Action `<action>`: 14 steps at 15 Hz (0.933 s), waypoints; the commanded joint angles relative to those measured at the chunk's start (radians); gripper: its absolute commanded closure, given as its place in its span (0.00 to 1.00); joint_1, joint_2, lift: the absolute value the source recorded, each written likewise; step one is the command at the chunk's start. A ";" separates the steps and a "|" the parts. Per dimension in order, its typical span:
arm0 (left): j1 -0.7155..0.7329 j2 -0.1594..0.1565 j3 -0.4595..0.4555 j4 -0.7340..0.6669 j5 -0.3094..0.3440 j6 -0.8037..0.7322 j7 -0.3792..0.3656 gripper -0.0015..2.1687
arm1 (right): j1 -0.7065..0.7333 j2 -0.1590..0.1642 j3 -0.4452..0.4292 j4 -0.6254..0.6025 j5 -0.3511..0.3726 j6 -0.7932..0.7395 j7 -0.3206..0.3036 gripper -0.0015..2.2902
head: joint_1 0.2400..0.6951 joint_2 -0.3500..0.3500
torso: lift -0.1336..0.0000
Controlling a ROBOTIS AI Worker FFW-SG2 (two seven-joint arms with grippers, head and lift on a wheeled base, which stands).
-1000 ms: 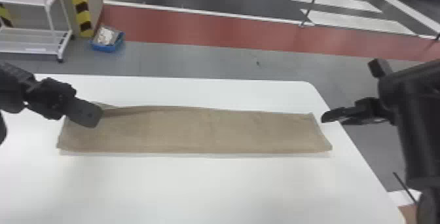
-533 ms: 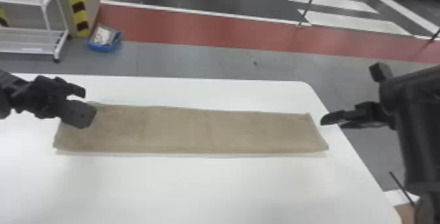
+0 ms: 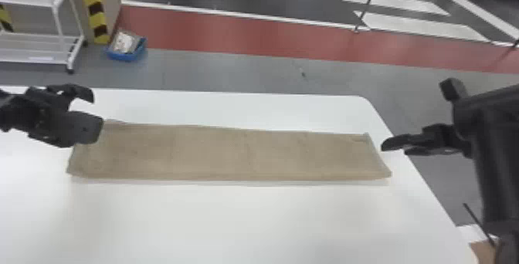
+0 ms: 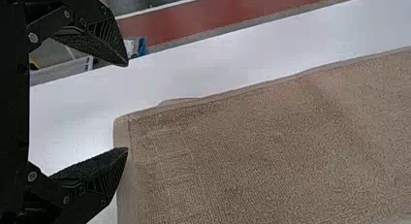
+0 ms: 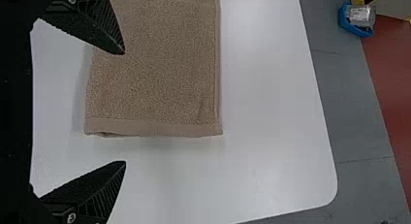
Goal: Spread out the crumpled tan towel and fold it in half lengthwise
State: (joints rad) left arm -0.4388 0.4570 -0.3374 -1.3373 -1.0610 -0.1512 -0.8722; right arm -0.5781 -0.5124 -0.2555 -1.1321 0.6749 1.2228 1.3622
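The towel [image 3: 231,153] lies in a flat strip, left to right across the table [image 3: 231,220]. Left gripper [image 4: 128,106] and right gripper [image 5: 124,107], near its ends, are both empty, the left part open and the right wide. Probably light and limp, it would best be pinched by its far corners.

1. Your right end effector [image 3: 394,149] has its fingers [image 5: 104,25] spread wide, one seen against the tan towel [image 5: 155,73], the other against the white worktop [image 5: 271,136].
2. You see the towel lying flat, with a small dark gap under its end hem near one corner.
3. Past the worktop's rounded corner you have grey floor [image 5: 334,103], a red strip [image 5: 387,88] and a blue bin [image 5: 345,21].
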 commanded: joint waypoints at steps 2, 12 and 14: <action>-0.063 -0.040 0.009 0.064 0.090 -0.006 -0.025 0.15 | 0.017 0.002 -0.011 0.000 0.000 -0.002 0.005 0.04 | 1.00 0.12 | 0.07; -0.058 -0.047 0.101 0.015 0.408 0.218 -0.195 0.14 | 0.046 -0.025 -0.182 -0.044 -0.120 -0.015 0.000 0.02 | 1.00 0.08 | 0.07; -0.054 -0.049 0.104 0.012 0.406 0.218 -0.206 0.14 | 0.060 -0.028 -0.197 -0.044 -0.121 -0.021 -0.006 0.02 | 1.00 0.08 | 0.07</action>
State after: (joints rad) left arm -0.4961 0.4086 -0.2345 -1.3221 -0.6537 0.0656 -1.0766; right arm -0.5273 -0.5373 -0.4404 -1.1765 0.5563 1.2049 1.3597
